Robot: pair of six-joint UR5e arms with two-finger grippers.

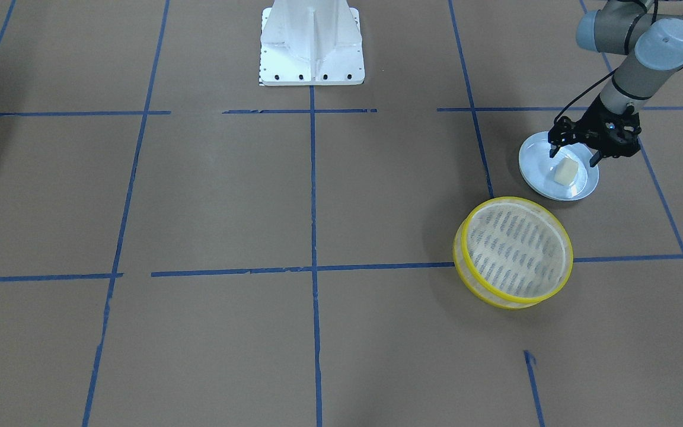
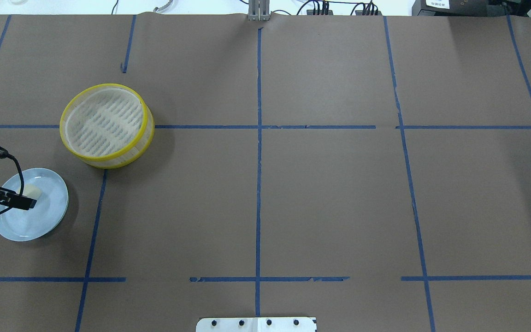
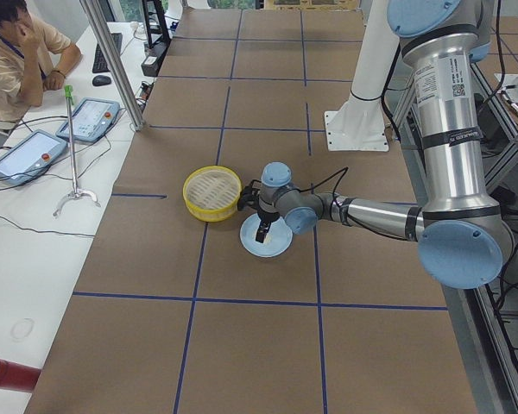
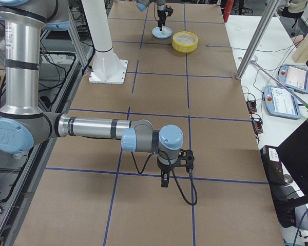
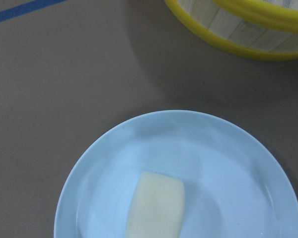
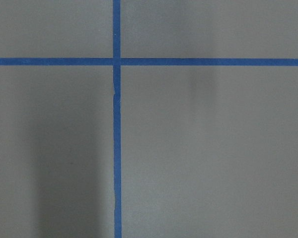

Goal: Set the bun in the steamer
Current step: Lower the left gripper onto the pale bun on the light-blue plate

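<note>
Front view, left jaws: we see the left arm (image 1: 632,77) holding its jaws spread open over the pale blue round plate (image 1: 531,178), gripping nothing.
Front view, bun: the small cream-white blocky bun (image 1: 565,172) lies on that plate, below the gap between the two fingers (image 1: 554,151) and slightly to the camera's side of it.
Front view, steamer: the round yellow-rimmed steamer basket (image 1: 466,237) stands near the plate but apart from it, with nothing inside.
Overhead view, bun: only a corner of it shows, beside a dark finger. The steamer lies past the plate, farther from the robot.
Left-end view, left jaws: they point down at the plate.
Right-end view, right jaws: the right arm (image 4: 92,127) hangs over the brown bench (image 4: 220,195), well apart from the plate. We cannot tell whether its jaws are open or closed.
Left wrist view, bun axis: the bun sits at the bottom middle, its long axis running almost straight up the picture. The steamer's rim is at the upper right.
Right wrist view, bench: only bench and blue tape lines (image 6: 116,148).
Our reading: the left arm is far nearer, and we judge that a near-straight descent and a closing across the bun's short width come next.
</note>
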